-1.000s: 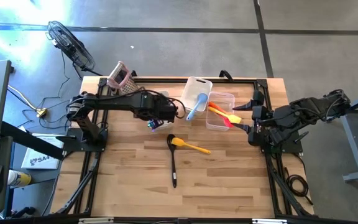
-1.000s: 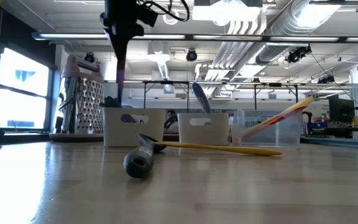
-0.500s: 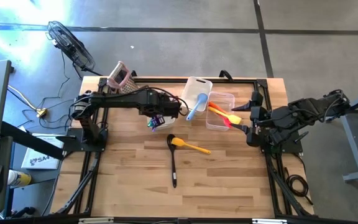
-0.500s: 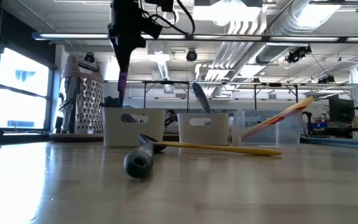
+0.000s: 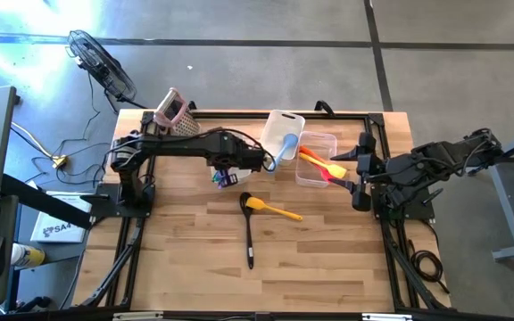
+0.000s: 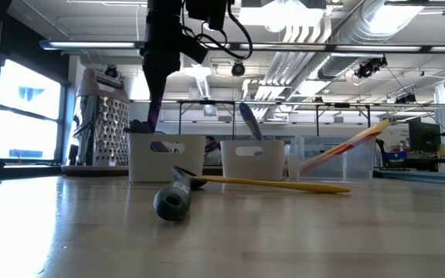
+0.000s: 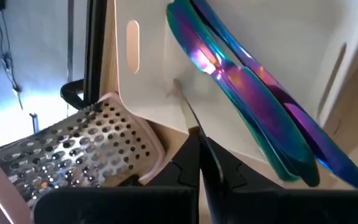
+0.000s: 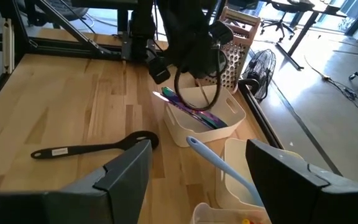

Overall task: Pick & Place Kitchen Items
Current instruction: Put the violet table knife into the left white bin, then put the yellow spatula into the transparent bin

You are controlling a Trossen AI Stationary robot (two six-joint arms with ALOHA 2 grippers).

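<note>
The white tub (image 6: 167, 157) in the middle of the table is my landmark.

Nearest to me, in front of the tub, a black spoon (image 5: 248, 229) lies flat on the wood. A yellow spatula (image 5: 273, 209) lies across it, touching near the spoon's bowl. These two are not in any tub, so they look like the jobs left to do.

Next comes the white tub itself. Shiny purple utensils (image 7: 253, 106) lie inside it already. The left gripper (image 7: 199, 163) hangs right over this tub. Its fingers are pressed together on a thin purple handle (image 6: 154, 113) that points down into the tub. I think this one is just going in.

To the right of the tub stands a second white tub (image 5: 284, 125) with a blue spoon (image 5: 283, 152) leaning out. Right of that, a clear tub (image 5: 321, 141) holds red and yellow spatulas (image 5: 323, 164). So those look done.

The right gripper (image 5: 358, 171) waits to the right of the clear tub, fingers apart, holding nothing.

Behind the white tub stands a metal grater (image 6: 102, 123).
</note>
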